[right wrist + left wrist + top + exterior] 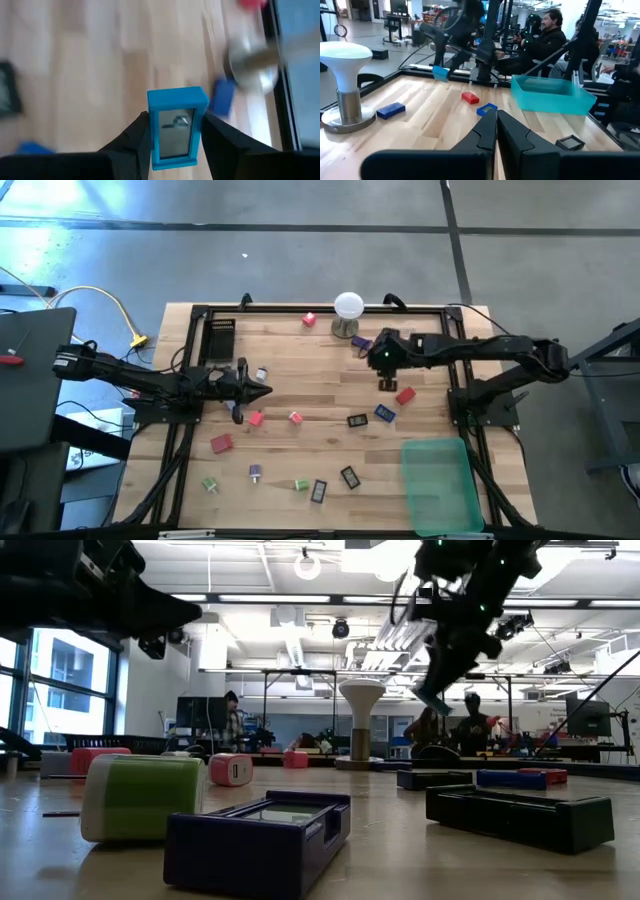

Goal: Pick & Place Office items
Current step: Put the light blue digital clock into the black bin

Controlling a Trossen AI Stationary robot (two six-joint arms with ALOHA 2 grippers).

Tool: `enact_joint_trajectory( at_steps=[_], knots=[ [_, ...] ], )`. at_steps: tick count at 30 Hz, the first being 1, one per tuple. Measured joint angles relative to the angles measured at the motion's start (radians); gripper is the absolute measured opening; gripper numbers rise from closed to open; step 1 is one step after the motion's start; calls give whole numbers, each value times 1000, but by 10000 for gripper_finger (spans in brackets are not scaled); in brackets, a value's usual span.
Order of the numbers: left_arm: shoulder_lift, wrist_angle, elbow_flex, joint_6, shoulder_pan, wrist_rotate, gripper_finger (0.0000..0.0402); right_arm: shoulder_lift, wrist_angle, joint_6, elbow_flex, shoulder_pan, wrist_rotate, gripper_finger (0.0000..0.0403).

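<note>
From above, we see the wooden tabletop (300, 390) with the office items scattered over it: a red block (221, 444), a pink piece (256, 418), green pieces (209, 484) near the front edge, and black frame-like pieces (349, 476). The left hand (262, 390) hangs over the left middle of the tabletop, its fingers pressed together on nothing. The right hand (386, 360) sits near the white ball on a metal stand (347, 311); what it carries is too small to make out here. The teal bin (440, 484) at the front right looks empty, though its lower edge is cut off.

From tabletop height, a dark purple frame piece (262, 837) and a green-and-white block (140, 796) fill the foreground and hide much behind them. The right hand (436, 692) hangs in the air with a blue piece pinched at its tip. People in the room behind are small and dim.

In the left wrist view, we see the left hand's fingers (512, 135) closed against each other, the bin (551, 93) beyond with its inside mostly hidden by its wall.

In the right wrist view, the right hand pinches a light blue frame piece (177, 125) between its fingers (220, 135); the tabletop below is blurred.
</note>
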Motion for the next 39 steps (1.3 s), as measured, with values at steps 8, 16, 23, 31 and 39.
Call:
enact_joint_trajectory(
  at_steps=[8,16,23,31,39],
  knots=[
    [216,235,0,118,0,-42,125,5,203,15,0,147,-13,128],
    [421,556,1,353,-16,6,210,5,414,17,0,260,-129,128],
    [588,754,34,209,0,9,218,5,646,-79,0,314,-251,130],
    [772,762,190,343,-10,10,218,65,806,-83,0,339,-269,131],
    [836,765,255,334,8,2,218,100,825,-83,0,338,-228,132]
  ],
)
